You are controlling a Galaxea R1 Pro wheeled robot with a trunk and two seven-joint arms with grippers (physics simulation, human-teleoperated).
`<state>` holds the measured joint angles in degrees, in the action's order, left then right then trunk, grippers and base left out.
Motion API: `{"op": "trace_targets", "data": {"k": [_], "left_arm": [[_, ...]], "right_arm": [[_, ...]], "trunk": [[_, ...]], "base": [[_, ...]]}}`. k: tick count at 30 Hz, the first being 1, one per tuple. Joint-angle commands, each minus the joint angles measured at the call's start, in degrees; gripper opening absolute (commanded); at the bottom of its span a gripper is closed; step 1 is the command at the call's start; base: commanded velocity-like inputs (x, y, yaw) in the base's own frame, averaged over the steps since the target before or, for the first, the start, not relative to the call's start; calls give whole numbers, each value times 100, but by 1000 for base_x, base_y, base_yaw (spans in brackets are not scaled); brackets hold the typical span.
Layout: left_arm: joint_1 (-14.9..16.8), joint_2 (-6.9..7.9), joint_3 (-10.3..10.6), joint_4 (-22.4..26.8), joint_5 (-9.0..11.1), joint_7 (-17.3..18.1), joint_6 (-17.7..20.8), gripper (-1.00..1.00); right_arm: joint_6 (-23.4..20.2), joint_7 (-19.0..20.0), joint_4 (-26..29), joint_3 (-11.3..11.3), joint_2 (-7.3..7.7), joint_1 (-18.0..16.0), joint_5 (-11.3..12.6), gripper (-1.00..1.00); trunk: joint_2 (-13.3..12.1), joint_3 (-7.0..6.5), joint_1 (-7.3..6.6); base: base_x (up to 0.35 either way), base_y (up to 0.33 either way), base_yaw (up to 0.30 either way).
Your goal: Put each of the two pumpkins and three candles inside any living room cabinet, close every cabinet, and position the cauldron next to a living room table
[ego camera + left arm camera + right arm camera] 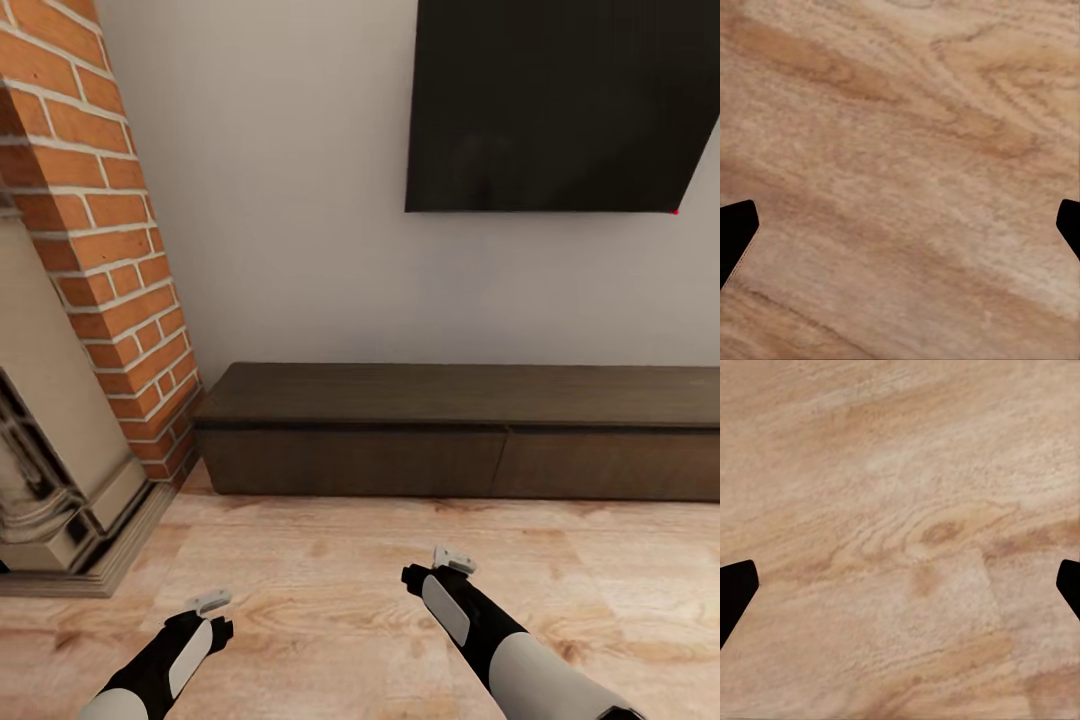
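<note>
So I'm facing the cabinet (460, 440), mid-frame, drawers prob. shut; left gripper (900, 225) & right gripper (900, 585) spread wide, empty.

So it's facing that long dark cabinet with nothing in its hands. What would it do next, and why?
Probably turn left toward the fireplace, arms kept as they are: both drawers look shut, and both grippers, left too, hang open and empty over the floor.

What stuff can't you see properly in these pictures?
- Cabinet: head view, its right end is cut off by the picture edge; closed drawer fronts hide the insides.
- Black screen: top and right cropped.
- Fireplace: left part cropped.
- Left end effector and right end effector: wrist views catch just fingertip corners over floor.
</note>
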<state>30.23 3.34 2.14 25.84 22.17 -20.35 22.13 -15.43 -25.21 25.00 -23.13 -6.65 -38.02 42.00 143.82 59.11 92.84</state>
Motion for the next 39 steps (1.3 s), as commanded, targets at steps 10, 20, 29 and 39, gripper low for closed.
{"op": "trace_targets", "data": {"k": [10,20,29,39], "left_arm": [[0,8,22,9,62,-39,-14,100],[0,19,15,9,107,-39,-73,100],[0,25,15,0,131,-39,-216,100],[0,15,13,-137,119,-39,-247,100]], "right_arm": [[130,-46,-3,-51,-27,-4,29,100],[180,-49,-4,-69,-53,-4,-20,100],[172,-54,-4,-70,-56,-4,-25,100],[181,-46,-4,-70,-43,-4,-32,100]], "trunk": [[-11,-217,-27],[-25,-438,-53],[-37,-617,-76],[-50,-786,-102]], "base": [[-1,0,286],[0,0,289],[0,0,283],[-76,29,257]]}}
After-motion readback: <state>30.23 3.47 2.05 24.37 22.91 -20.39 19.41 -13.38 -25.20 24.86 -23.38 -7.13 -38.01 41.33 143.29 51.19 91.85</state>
